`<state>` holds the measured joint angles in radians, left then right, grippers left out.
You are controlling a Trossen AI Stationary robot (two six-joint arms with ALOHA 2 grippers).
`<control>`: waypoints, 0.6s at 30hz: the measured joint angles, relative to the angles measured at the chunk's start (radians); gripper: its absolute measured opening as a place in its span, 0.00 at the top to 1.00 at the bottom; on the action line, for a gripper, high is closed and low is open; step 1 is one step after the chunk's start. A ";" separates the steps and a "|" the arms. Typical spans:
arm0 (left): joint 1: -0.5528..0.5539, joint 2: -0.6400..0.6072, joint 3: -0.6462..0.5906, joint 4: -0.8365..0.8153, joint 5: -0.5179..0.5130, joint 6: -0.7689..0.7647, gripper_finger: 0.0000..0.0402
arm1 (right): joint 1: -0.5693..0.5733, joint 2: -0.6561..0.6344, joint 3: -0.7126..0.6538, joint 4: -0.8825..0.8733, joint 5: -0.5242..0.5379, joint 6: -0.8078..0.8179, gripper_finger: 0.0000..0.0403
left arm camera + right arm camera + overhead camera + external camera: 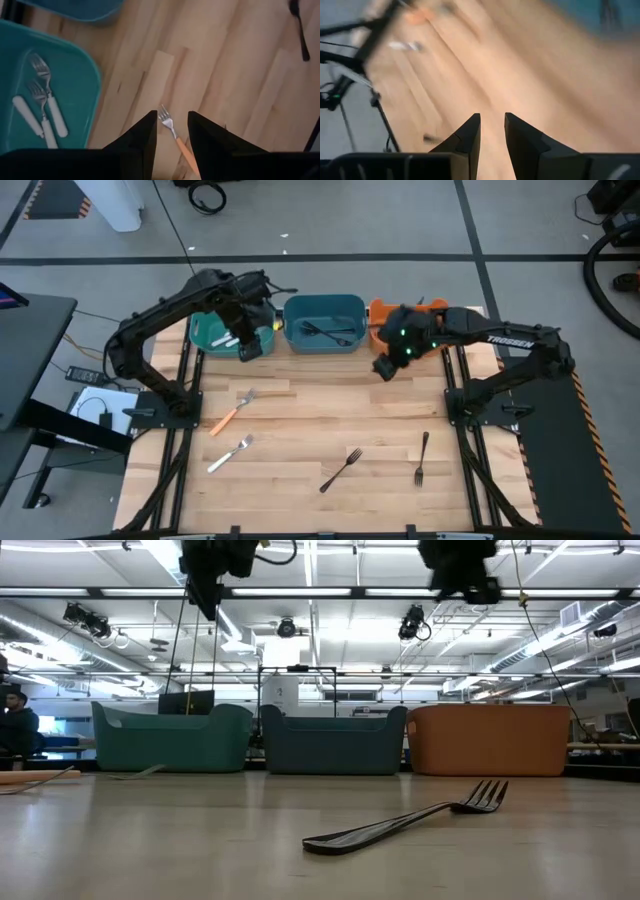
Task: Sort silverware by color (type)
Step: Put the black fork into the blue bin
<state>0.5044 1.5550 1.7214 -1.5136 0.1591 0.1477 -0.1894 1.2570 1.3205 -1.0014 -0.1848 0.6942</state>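
Observation:
My left gripper (250,348) hangs open over the near edge of the teal bin (215,332). Three white-handled pieces (42,107) lie on that bin's floor. Far below my left fingers, an orange-handled fork (176,139) lies flat on the table. My right gripper (384,367) is open in the air in front of the orange bin (380,308), with nothing between its fingers (470,132). The blue bin (323,323) holds black silverware (332,331). A white-handled fork (230,453) and two black forks (341,470) (422,458) lie flat on the table.
The three bins stand in a row along the table's far edge, shown in the low view as teal (170,738), blue (335,740) and orange (490,738). My right arm hides most of the orange bin from above. Bare wood (330,405) lies between bins and loose forks.

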 joint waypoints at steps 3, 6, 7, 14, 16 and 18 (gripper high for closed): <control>-0.036 0.000 0.000 0.000 -0.001 0.005 0.70 | 0.077 0.001 0.000 -0.138 0.064 0.175 0.76; -0.061 0.000 0.000 0.001 -0.005 0.045 0.70 | 0.160 0.001 0.000 -0.244 0.134 0.343 0.76; -0.068 0.000 0.000 0.002 -0.005 0.052 0.70 | 0.186 0.001 0.000 -0.275 0.150 0.399 0.76; -0.095 0.000 0.000 0.009 -0.008 0.058 0.70 | 0.367 0.001 0.000 -0.345 0.300 0.810 0.76; -0.095 0.000 0.000 0.009 -0.008 0.059 0.70 | 0.415 0.001 -0.007 -0.349 0.365 0.958 0.76; -0.095 0.000 0.000 0.009 -0.008 0.073 0.70 | 0.464 0.002 -0.031 -0.349 0.400 1.076 0.76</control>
<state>0.4099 1.5551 1.7214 -1.5046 0.1513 0.2203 0.2746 1.2587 1.2899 -1.3499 0.2155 1.7703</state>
